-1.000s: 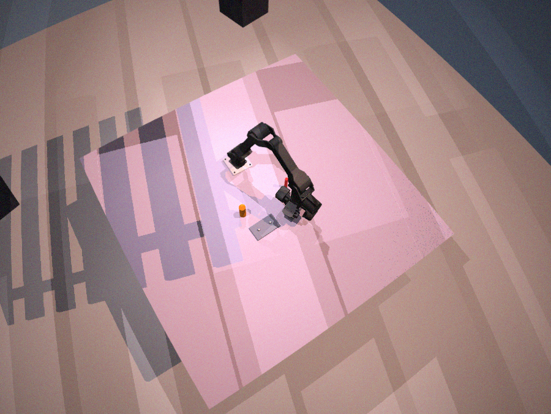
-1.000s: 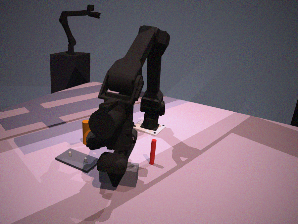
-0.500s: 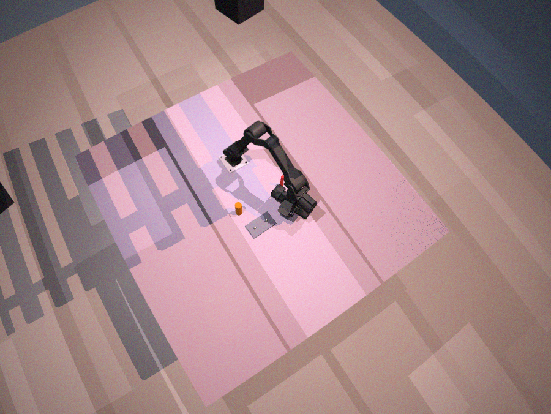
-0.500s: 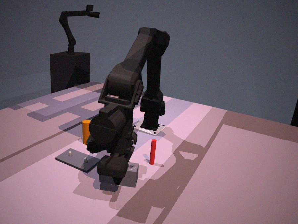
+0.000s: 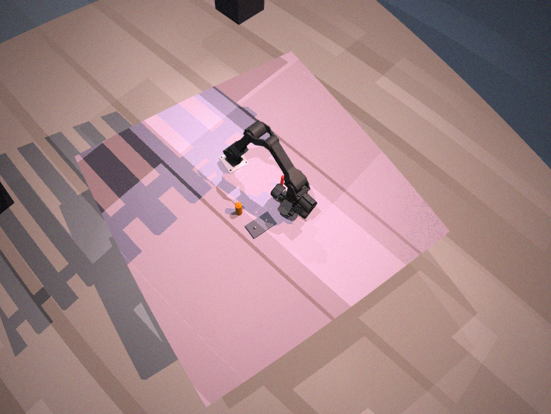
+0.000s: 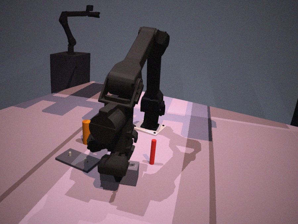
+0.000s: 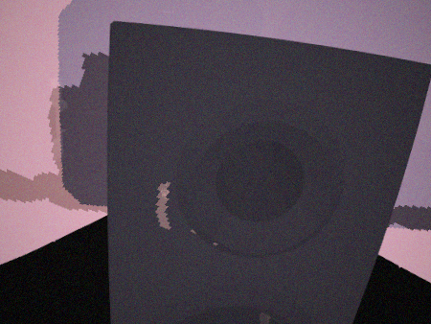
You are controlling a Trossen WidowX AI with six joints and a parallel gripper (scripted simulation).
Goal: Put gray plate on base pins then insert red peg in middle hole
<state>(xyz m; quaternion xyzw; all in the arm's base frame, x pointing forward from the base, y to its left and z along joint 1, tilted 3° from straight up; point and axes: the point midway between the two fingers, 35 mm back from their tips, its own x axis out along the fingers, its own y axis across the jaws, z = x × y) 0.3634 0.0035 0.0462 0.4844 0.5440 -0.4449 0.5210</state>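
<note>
— What are the fingers doing?

— The gripper [image 6: 117,177] is pinching the gray plate [image 6: 131,171], a thick matte slab with round holes, lying flat near the middle of the pink mat [image 6: 240,168].

— And the rest?

— The base [image 6: 76,159], a thin dark rectangle with two pale pins, is lying just beside it, toward the left edge. The smooth red peg [image 6: 152,151] is standing upright nearby; an orange cylinder [image 6: 85,131] is standing behind the base.
</note>
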